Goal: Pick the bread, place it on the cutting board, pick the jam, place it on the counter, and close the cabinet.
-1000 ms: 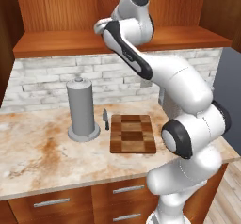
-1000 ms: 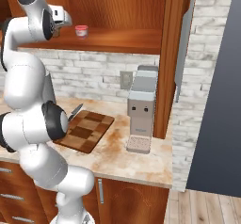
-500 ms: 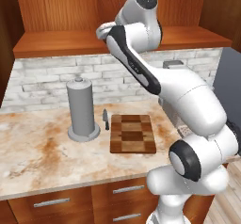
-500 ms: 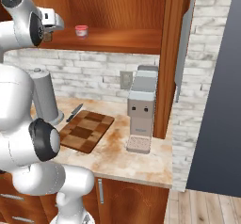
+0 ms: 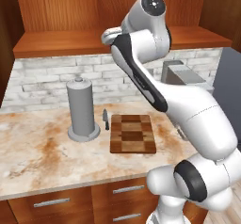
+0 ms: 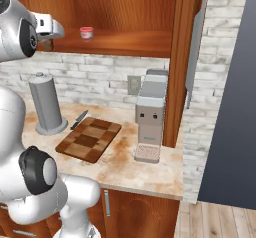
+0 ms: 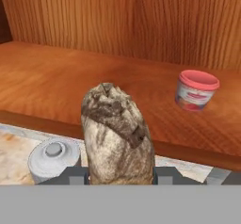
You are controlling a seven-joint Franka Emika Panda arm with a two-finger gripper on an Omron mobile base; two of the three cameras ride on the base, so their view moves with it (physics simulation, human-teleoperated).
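Gripping the bread [image 7: 117, 133] between its two jaws, the claw [image 7: 118, 173] is hanging high above the counter [image 5: 42, 157], in front of the open cabinet [image 6: 125, 12] and well above the cutting board [image 5: 132, 133]. The jaws are standing wide apart, pressing on the lower part of the loaf, while its mottled top is sticking out beyond them.

I am judging the bread to be light and a little soft under the crust, so it is probably not slipping; holding it low and across its narrow side seems sensible.

The jam [image 7: 196, 90] is sitting on the cabinet shelf, to the right of the bread in the hand view.

Counting: one bread, one jam, one cutting board, and beside the board one grey cylinder [image 5: 82, 108] and one small knife [image 5: 106, 119].
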